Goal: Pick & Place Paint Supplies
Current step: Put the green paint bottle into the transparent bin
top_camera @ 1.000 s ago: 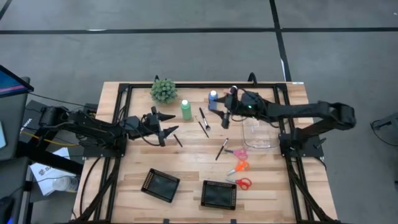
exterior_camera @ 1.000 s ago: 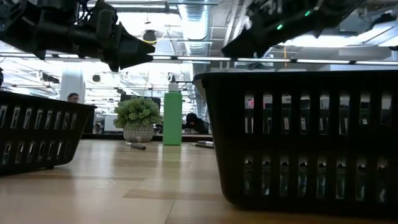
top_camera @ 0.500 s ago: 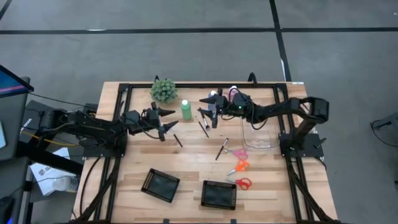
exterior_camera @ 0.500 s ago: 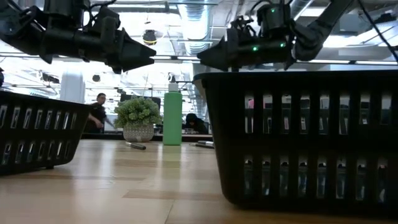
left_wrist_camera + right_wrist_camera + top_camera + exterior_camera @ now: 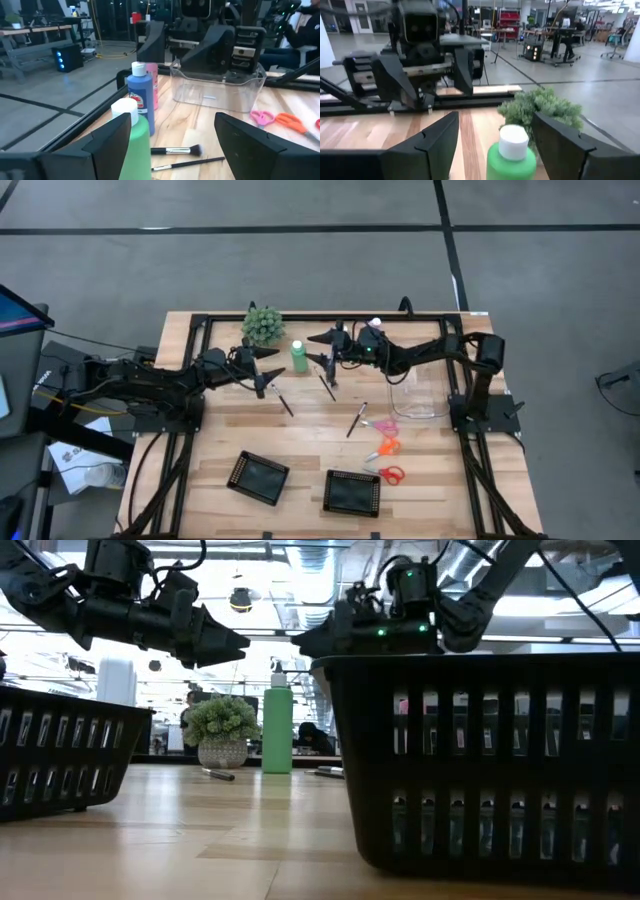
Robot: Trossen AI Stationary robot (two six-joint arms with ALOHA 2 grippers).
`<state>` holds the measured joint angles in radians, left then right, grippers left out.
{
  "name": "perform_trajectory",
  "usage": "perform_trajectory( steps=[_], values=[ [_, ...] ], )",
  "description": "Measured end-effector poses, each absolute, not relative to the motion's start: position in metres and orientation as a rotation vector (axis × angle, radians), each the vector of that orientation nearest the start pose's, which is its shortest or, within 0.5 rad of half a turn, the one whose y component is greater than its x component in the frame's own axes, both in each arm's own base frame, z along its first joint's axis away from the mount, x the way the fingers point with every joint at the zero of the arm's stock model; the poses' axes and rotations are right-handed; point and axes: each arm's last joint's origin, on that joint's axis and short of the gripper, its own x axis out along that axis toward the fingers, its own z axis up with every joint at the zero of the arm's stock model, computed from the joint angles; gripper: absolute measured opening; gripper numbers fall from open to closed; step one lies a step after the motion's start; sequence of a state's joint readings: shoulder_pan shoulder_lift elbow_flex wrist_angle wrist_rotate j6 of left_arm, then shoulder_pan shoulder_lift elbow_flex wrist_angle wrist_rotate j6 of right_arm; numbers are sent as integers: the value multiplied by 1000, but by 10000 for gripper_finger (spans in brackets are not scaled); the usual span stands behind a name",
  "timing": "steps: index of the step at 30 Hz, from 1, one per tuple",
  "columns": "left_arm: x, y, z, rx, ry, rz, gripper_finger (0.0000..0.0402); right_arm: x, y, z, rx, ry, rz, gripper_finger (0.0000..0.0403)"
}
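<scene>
Both claws are hovering spread, left claw (image 5: 268,367) and right claw (image 5: 322,348) flanking the green bottle (image 5: 298,356) near the bench's (image 5: 300,435) far edge.

plant ball (image 5: 263,325) stood at far edge of wooden desk (image 5: 310,435) | clear plastic bin (image 5: 418,395) sat near desk's right side | two black square trays (image 5: 259,478) (image 5: 352,492) lay at near edge, well apart from bin | person (image 5: 189,712) showed in room behind

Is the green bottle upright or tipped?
Upright. The green bottle stands on its base with its white cap on top in the low view, untouched between both open grippers.
</scene>
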<state>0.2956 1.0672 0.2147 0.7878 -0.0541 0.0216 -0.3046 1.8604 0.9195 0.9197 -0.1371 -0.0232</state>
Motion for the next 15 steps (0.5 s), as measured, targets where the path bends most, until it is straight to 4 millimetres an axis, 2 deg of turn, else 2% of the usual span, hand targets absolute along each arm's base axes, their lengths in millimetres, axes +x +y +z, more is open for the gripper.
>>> perform_trajectory(
  steps=[8,15],
  values=[
    [187,59,184,45,73,356,281,384,-116,174,38,68,-159,241],
    [187,59,184,46,73,355,281,390,-118,174,42,64,-158,241]
  ],
)
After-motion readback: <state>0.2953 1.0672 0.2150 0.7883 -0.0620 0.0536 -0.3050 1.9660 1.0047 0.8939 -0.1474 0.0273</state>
